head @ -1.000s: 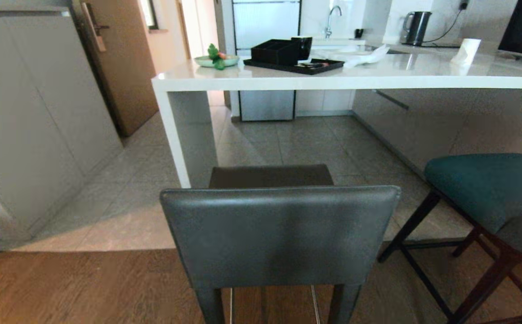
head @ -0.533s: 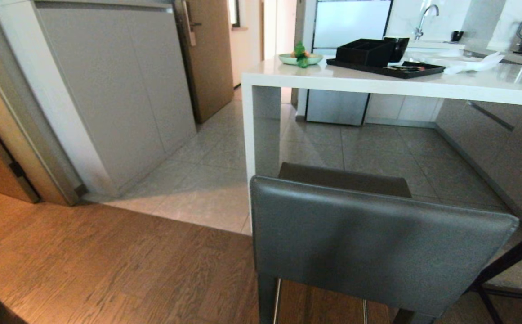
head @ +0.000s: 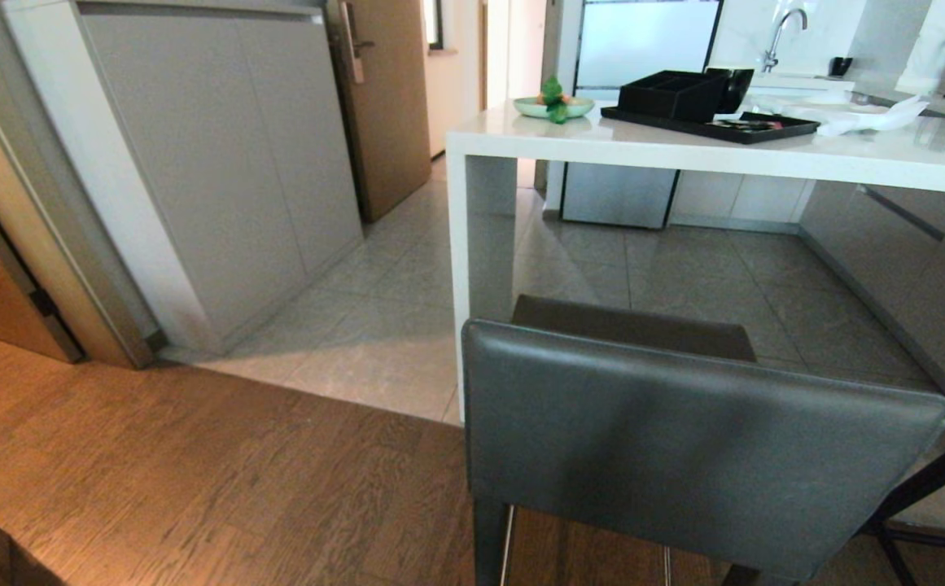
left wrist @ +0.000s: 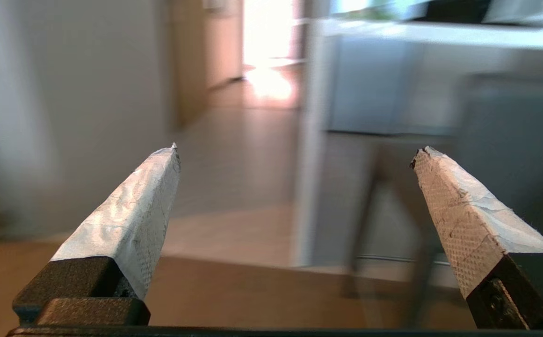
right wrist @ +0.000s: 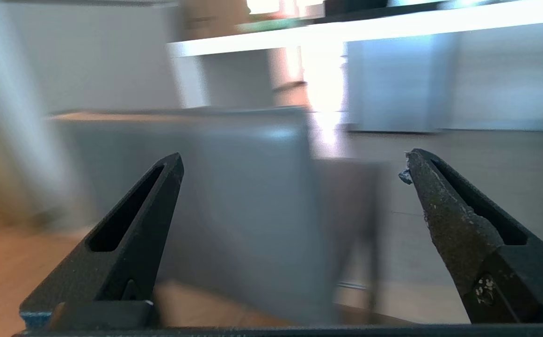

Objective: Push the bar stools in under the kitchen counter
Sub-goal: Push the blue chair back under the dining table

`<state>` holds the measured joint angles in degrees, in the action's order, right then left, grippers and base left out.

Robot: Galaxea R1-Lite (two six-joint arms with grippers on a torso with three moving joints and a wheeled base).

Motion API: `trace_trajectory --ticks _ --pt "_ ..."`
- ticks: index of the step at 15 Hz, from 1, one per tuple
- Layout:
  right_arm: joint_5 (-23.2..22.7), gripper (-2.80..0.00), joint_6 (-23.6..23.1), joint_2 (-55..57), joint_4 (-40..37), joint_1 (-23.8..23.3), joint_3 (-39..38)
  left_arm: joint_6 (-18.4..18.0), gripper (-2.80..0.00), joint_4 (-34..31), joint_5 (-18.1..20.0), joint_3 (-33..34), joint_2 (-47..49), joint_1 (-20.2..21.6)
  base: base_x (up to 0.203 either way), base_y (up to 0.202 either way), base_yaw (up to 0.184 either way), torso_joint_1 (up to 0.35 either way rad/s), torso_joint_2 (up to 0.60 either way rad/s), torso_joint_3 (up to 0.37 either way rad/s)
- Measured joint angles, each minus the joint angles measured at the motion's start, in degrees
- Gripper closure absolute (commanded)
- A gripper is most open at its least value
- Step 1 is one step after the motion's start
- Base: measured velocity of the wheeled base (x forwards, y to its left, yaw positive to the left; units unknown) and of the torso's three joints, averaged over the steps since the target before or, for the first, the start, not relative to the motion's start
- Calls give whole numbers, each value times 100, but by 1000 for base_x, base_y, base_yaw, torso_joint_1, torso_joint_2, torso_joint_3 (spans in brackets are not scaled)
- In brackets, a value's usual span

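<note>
Kitchen counter (head: 684,155) ahead, grey stool (head: 692,456) (low-backed) outside it.

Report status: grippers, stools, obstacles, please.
Left gripper open, right gripper open, both empty. Grey stool not yet under kitchen counter. Nothing blocking.

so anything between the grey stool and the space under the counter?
Nothing visible. The grey stool faces the kitchen counter, with bare tile floor under the slab. The white panel leg stands just off the stool's left edge, so a skewed push might clip it. Both grippers are open, short of the backrest.
</note>
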<state>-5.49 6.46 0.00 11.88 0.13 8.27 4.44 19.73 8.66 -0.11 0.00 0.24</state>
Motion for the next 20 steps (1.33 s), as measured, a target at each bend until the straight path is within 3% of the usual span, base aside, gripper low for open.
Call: trace_trajectory --ticks 2,4,6,11,14,20 --pt "510 -280 -301 0 -12 0 -55 -201 -280 -196 -612 1 0 0 0 0 0 0 0 0" --pt "570 -280 -494 0 -7 0 -259 -302 -280 -516 -1104 1 0 0 0 0 0 0 0 0" --pt "538 -280 -582 0 4 2 -505 -326 -280 -927 -1319 4 0 0 0 0 0 0 0 0" --pt "459 -280 -639 0 -825 2 -811 -306 -280 -1388 -1039 -2 0 0 0 0 0 0 0 0" --pt "394 -280 -627 0 -830 7 -819 -578 -280 -2215 -781 -91 0 0 0 0 0 0 0 0" --pt "440 -280 -517 0 -836 11 -824 -628 -280 -2311 -709 -127 0 -27 0 0 0 0 0 0"
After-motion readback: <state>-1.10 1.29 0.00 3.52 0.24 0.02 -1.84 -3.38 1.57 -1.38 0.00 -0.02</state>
